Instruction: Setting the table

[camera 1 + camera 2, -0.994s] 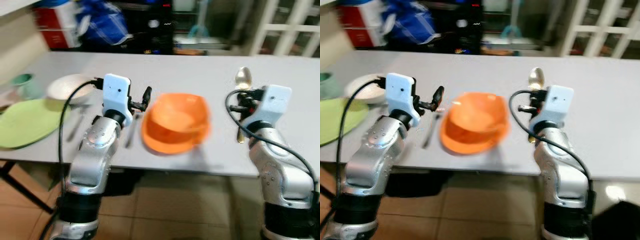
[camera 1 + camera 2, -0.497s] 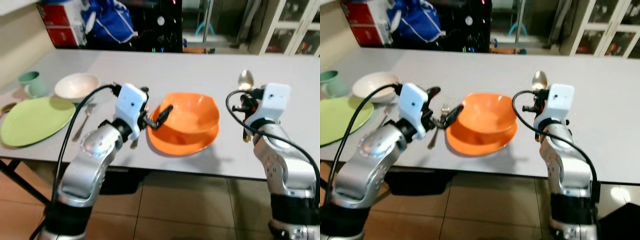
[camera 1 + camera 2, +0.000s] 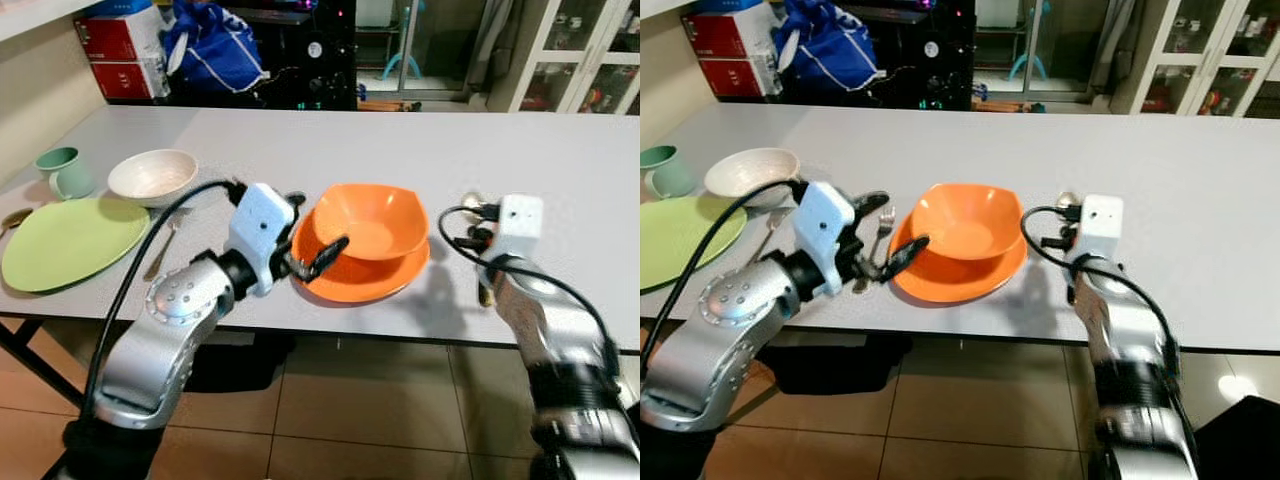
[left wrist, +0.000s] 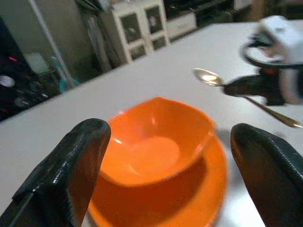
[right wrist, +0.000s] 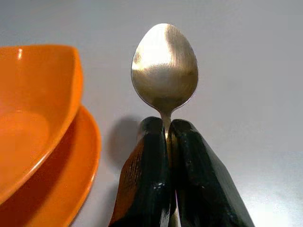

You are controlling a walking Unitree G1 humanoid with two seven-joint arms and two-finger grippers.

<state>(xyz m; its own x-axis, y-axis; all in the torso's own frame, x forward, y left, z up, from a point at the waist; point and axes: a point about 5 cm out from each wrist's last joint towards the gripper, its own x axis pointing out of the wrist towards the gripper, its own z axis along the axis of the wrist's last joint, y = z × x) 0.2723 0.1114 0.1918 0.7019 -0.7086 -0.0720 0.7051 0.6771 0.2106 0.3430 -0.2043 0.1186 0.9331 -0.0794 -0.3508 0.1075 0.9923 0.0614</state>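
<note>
The table [image 3: 560, 150] is holding two bowls, orange bowl [image 3: 370, 220] and white bowl [image 3: 152, 175], and two plates, orange plate [image 3: 400, 282] and green plate [image 3: 70, 240]. One mug [image 3: 62, 170] is sitting at 10 o'clock. Two spoons are showing, held spoon [image 5: 164, 66] and gold spoon [image 3: 12, 216], plus one fork [image 3: 881, 222] and one unclear utensil [image 3: 163, 248].

Two silver arms, white wrist camera boxes, looping black cables, glossy black fingers [image 4: 71, 175].

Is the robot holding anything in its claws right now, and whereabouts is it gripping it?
The right gripper pinches a metal spoon by its handle, just below the spoon's bowl. The left gripper is open and holds nothing.
</note>
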